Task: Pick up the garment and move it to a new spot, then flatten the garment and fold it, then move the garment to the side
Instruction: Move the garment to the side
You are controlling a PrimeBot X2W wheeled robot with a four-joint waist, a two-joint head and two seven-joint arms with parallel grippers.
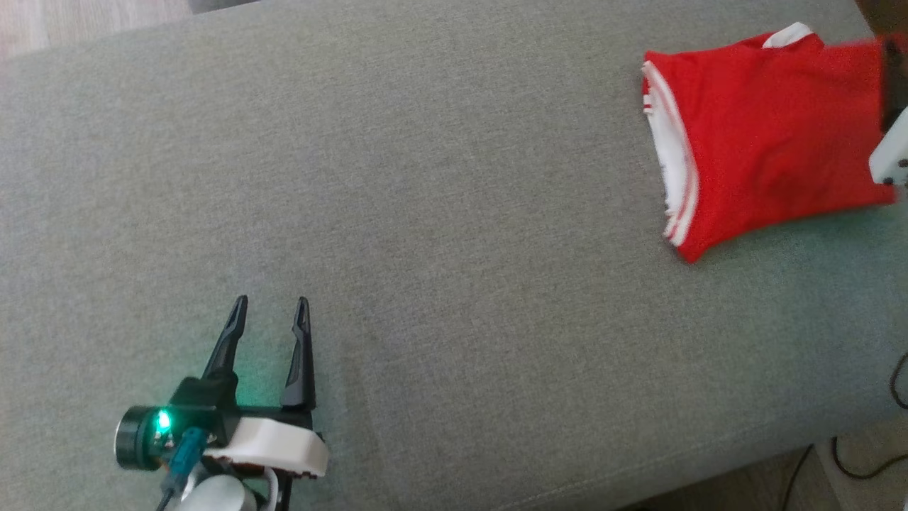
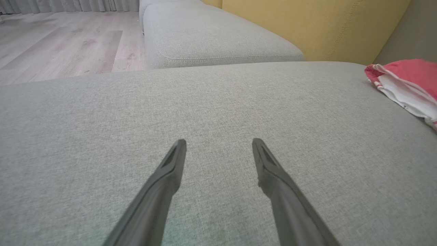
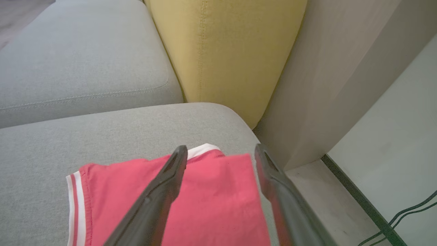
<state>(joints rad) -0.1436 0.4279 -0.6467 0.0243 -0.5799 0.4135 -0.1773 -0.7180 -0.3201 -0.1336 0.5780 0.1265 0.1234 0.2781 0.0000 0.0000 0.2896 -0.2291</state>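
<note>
Left pincer (image 1: 272, 301) rests apart; right pincer (image 3: 221, 147), also apart, hovers over the folded garment (image 1: 773, 135), so next, close on it.

Red garment (image 3: 218, 205) with white-striped trim beneath the dark fingers (image 3: 158, 194); plain grey cushion (image 1: 425, 213) all round, mustard-yellow backrest (image 3: 225, 51) beyond their tips.

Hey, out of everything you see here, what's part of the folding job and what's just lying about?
Job:
red garment, on the grey seat
left gripper
right gripper, fingers apart over the garment

Lying about:
yellow cushion
black cables
wooden floor
</note>
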